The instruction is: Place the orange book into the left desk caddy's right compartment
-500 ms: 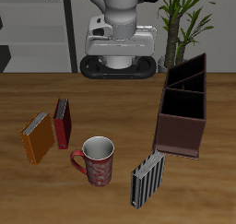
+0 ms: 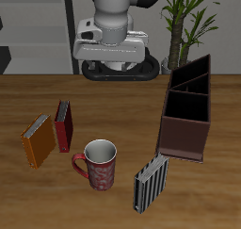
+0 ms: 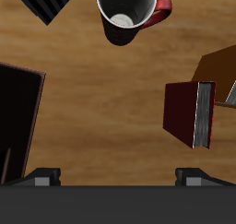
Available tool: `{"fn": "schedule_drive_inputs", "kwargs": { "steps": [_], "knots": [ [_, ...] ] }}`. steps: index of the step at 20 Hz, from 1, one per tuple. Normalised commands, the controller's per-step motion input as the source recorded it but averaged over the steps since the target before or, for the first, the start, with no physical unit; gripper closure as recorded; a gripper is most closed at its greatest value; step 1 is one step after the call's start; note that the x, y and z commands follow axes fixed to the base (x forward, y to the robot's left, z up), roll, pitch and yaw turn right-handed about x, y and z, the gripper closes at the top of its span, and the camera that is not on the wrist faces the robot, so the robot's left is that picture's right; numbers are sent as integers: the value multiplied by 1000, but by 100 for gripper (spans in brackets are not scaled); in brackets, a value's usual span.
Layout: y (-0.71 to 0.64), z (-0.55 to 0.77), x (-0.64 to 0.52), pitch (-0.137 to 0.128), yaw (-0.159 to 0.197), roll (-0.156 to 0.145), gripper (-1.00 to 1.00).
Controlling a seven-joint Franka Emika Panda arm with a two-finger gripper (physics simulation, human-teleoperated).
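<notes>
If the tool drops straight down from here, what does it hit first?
Likely bare table: the wrist view centres on open wood between the dark red book, the mug and the left desk caddy. Depth unclear.

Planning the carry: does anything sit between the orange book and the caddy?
Yes. The dark red book stands right beside the orange book on the caddy's side, and the mug sits near that path.
</notes>
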Motion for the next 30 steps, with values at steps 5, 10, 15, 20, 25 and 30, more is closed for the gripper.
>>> {"fn": "schedule_drive_inputs", "kwargs": {
  "steps": [5, 10, 15, 20, 25, 30],
  "knots": [
    [-391, 45, 219, -33, 0, -9, -100],
    [-230, 13, 110, -22, 5, -2, -100],
    [-475, 33, 289, -11, -29, -18, -100],
    [-250, 13, 204, -17, 46, 17, -100],
    [-332, -2, 229, 16, -21, -15, -100],
    [-416, 2, 154, -23, -33, -48, -100]
  ]
}}
